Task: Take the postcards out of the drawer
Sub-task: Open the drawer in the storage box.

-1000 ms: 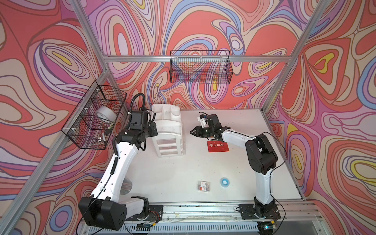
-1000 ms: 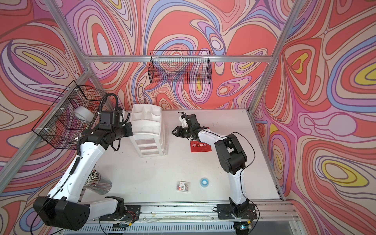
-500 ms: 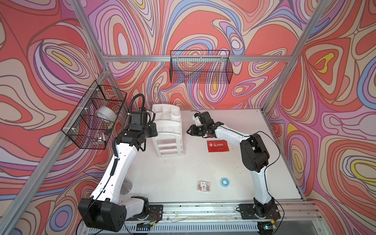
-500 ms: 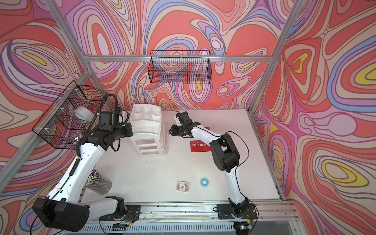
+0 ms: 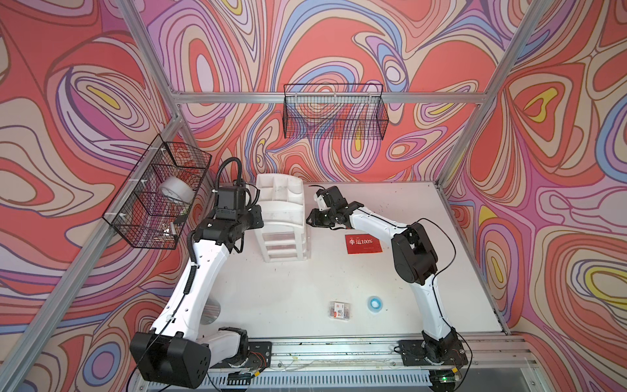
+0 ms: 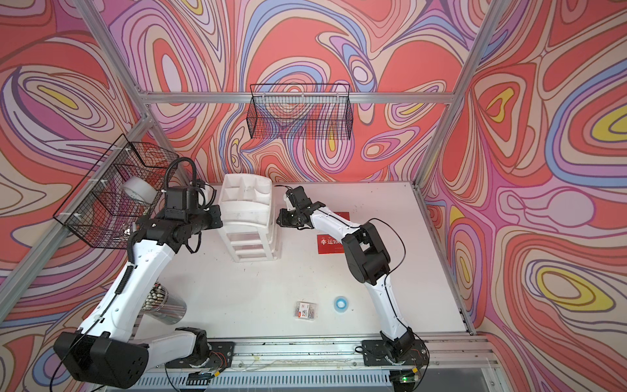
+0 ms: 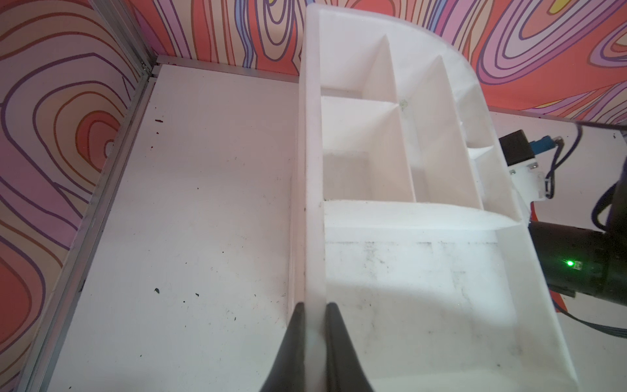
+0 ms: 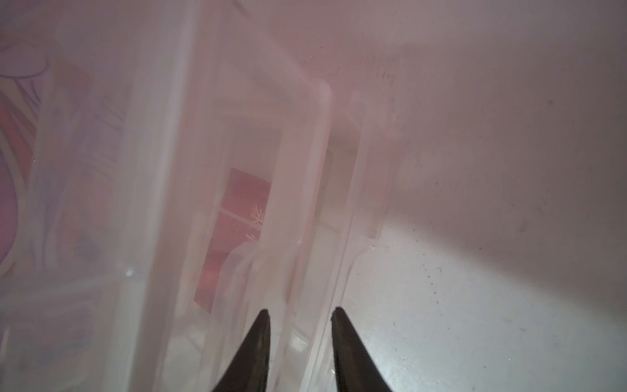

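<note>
White plastic organiser (image 5: 283, 217) with open compartments on top and translucent drawers (image 5: 284, 242) below, standing toward the back edge of the pale worktop (image 5: 291, 292), left of its middle. Left hand (image 7: 314, 314) clamped tight on the organiser's left side wall at the top rim, black fingers (image 7: 293, 342) pressed against both faces of it. Right hand (image 8: 300, 315) at the organiser's right side, narrowly parted, one dark finger to each side of a translucent drawer (image 8: 298, 203) wall.

Inside that drawer, red postcard (image 8: 237, 234) with pale lettering, seen hazily through the plastic. Possibly more than one card there, too blurred to count.

Out on the worktop, red rectangular postcard (image 5: 363, 243) with white "100%" lettering, lying flat to the right of the organiser and apart from it, just beside the right arm's white forearm. In a top view, corner of another red card (image 6: 341, 216) showing behind that forearm, nearer the back edge.

Small clear packet with a red label (image 5: 340, 309) and small blue ring (image 5: 374, 302) near each other toward the front edge, well apart from the cards.
</note>
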